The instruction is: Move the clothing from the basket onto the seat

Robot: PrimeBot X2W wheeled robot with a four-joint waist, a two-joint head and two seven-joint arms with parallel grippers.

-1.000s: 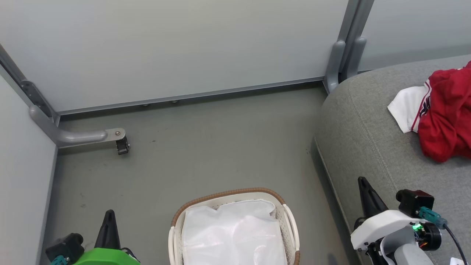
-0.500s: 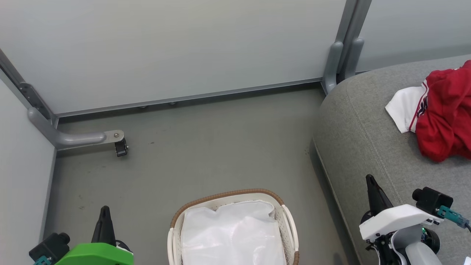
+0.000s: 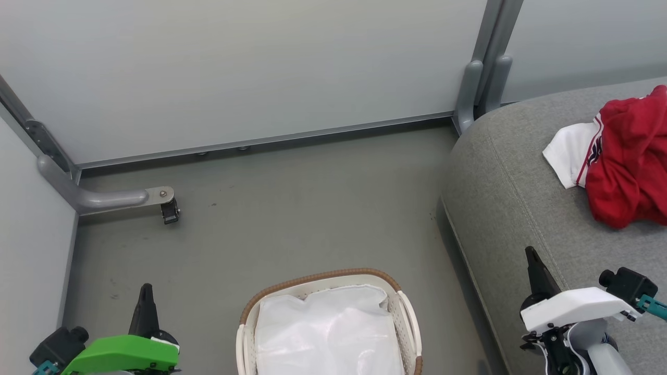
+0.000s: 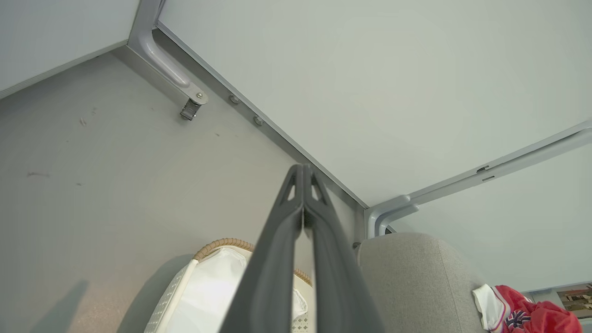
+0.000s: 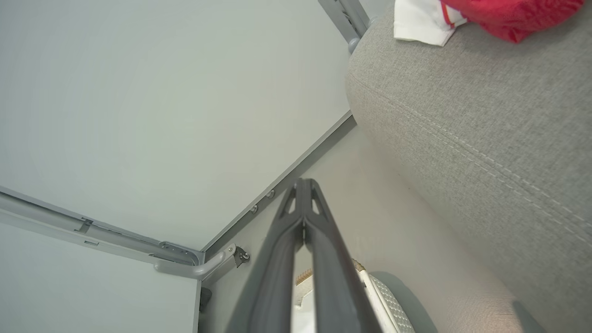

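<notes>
1. Lying bunched on the seat (image 3: 510, 198), the clothing (image 3: 625, 166) is a heap of red jerseys with a white panel and striped trim. It sits well ahead of the right claw (image 3: 531, 255) and further out to that claw's right, well apart from its fingertips.
2. The right claw hangs over the seat's near edge, its two dark fingers pressed together tip to tip with nothing between them. The right wrist view shows the same closed pair, with the seat's stitched seam running off to their right.
3. The basket (image 3: 318, 276) stands on the floor (image 3: 292, 208) between the two claws. It is to the left of the right claw and to the right of the left claw (image 3: 144, 297), near both and touching neither.
4. The white liner (image 3: 328, 333) lies crumpled inside the basket, below the brown woven rim.
5. The left claw hovers above the floor, its fingers closed flat against each other and gripping nothing. In the left wrist view the basket shows low behind those fingers, and the seat with the clothing lies off to their right.
6. Ahead of both claws, pale wall panels (image 3: 260, 67) meet the floor. A grey bracket with a small black caster (image 3: 169, 211) stands ahead of the left claw. A grey upright post (image 3: 482, 67) rises ahead of the right claw and to its left — just beside the seat's far corner.
</notes>
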